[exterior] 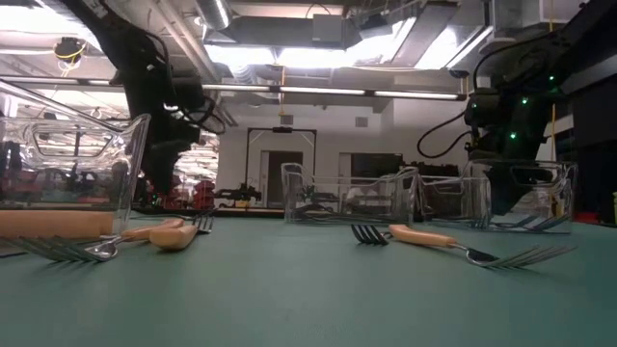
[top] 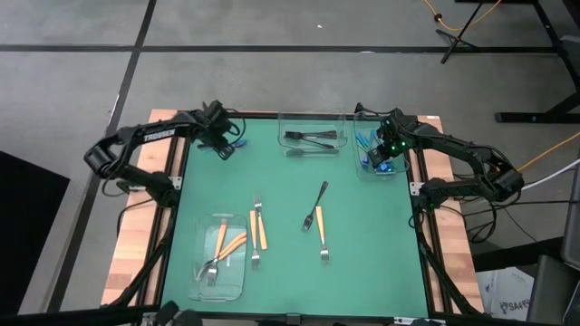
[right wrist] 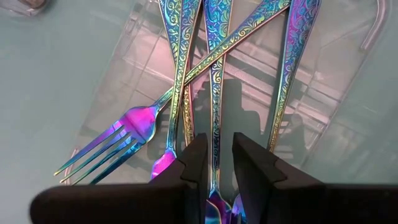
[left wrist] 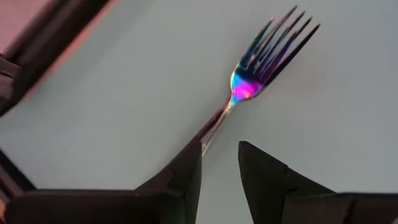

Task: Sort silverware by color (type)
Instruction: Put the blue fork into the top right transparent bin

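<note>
Two arms are busy at the far edge of the table [top: 290, 172], and the sorting looks partly done. The left gripper [left wrist: 219, 163] hangs low over the far left corner, its jaws parted with a narrow gap, the thin handle of a rainbow-blue fork [left wrist: 267, 56] running down toward that gap; I judge the fork is lying on the table, lined up for a pick and not yet gripped. The right gripper [right wrist: 217, 155] hovers over the clear tray [top: 361, 170] at the far right, where several blue pieces [right wrist: 214, 56] lie crossed; its jaws are slightly parted and grip nothing that shows. Black pieces [top: 311, 138] sit in the middle far tray [top: 283, 119]. Orange-handled forks [top: 259, 231] lie partly in the near left tray [top: 201, 288] and partly loose on the table, and a black fork [top: 316, 205] lies loose near the centre beside an orange-handled one [top: 323, 237]. The step in hand seems to be collecting the stray blue fork. Next, the left jaws need to settle around the slim handle, close, and carry it across to the blue tray, once the right arm clears.
</note>
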You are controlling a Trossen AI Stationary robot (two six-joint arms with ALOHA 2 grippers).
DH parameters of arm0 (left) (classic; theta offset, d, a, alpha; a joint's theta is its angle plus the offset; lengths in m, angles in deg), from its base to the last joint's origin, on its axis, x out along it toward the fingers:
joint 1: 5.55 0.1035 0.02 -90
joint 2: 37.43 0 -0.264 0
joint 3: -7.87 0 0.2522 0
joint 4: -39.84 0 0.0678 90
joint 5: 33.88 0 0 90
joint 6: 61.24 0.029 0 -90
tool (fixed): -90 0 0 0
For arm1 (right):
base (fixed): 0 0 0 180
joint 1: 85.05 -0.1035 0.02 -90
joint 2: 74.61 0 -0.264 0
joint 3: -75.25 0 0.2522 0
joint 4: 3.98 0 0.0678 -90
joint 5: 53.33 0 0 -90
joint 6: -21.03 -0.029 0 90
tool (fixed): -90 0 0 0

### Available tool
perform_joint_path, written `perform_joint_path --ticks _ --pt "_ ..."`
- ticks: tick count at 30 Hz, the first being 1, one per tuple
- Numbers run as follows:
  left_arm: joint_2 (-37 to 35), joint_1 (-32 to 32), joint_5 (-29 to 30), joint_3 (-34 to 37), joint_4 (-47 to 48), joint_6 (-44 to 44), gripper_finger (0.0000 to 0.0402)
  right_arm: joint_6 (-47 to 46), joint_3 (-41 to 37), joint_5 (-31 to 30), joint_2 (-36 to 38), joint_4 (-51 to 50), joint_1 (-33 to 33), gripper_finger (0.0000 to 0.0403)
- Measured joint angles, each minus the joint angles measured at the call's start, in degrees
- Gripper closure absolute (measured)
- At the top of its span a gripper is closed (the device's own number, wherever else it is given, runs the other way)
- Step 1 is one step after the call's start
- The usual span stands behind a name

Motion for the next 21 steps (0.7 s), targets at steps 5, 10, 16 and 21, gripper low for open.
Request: perform_joint_path --ticks 5,10,16,21 --pt "3.70 0.00 0.44 0.00 -1.10 -0.03 0.0302 0.00 0.00 0.02 0.01 0.01 0.00 0.0338" --pt "6.93 0.00 2.83 0.00 -1.95 -0.02 0.0302 0.00 0.00 0.01 0.01 0.01 -0.01 0.0338" --pt "9.79 0.00 3.89 0.00 -2.57 0.42 0.0302 0.00 0.00 0.02 0.01 -0.01 -0.02 0.0338" --pt "10.50 0.00 5.68 -0.07 -4.07 0.87 0.0302 0.00 0.00 0.02 0.01 0.00 -0.01 0.0338"
